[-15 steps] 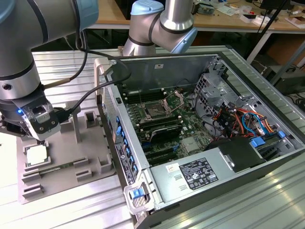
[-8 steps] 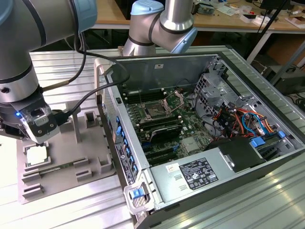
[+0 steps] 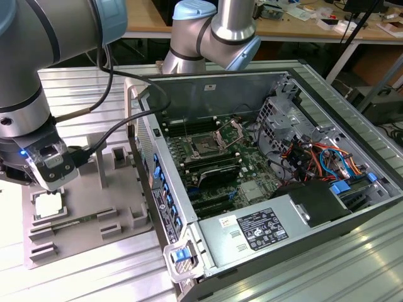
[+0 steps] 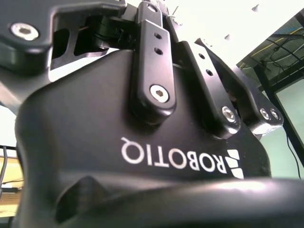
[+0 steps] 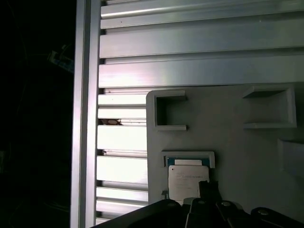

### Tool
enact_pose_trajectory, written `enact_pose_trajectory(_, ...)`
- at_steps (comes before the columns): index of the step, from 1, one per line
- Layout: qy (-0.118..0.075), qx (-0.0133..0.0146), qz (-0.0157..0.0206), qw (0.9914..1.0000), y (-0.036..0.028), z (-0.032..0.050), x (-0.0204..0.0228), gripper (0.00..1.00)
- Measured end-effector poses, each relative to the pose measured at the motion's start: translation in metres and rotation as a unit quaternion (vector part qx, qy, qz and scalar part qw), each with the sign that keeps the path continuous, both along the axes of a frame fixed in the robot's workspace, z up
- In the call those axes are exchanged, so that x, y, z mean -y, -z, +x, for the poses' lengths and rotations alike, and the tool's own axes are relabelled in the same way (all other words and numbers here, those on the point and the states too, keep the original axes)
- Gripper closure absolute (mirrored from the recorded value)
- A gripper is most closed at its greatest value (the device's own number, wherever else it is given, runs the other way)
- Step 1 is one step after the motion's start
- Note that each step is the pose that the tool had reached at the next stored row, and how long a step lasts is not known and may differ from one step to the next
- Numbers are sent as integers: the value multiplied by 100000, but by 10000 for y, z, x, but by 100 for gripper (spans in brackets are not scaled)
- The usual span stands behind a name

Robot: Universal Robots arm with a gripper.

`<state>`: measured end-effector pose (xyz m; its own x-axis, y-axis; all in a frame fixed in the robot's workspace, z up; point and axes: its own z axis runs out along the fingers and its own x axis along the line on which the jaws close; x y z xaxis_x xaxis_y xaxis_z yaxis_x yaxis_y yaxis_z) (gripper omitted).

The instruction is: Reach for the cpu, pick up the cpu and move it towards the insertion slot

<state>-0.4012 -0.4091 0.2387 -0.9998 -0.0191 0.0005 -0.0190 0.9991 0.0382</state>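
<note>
Flat square chip (image 3: pixel 49 204), silvery-white top with a thin pale rim, lying in the grey tray (image 3: pixel 126 211) at the exterior view's left, gripper (image 3: pixel 53 182) just above it, its grip empty, socket (image 3: pixel 204 146) well apart inside the open computer case (image 3: pixel 208 94).

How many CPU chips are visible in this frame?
1. The silvery-white square cpu lies on the grey moulded plastic tray, at the exterior view's left, just below the gripper. The arm may hide others.
</note>
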Motion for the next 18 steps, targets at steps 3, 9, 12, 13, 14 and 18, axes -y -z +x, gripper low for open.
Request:
enact_pose_trajectory(3,-3,-2,-3,100000,14,0,4,89)
enact_pose_trajectory(9,-2,-3,0,100000,36,-1,8,89)
enact_pose_trajectory(12,-3,0,3,100000,44,-1,9,89)
enact_pose_trajectory(13,-4,-2,-1,100000,46,-1,9,89)
enact_pose_trajectory(14,-1,-2,1,100000,48,-1,9,89)
enact_pose_trajectory(18,-2,-2,0,100000,57,-1,10,89)
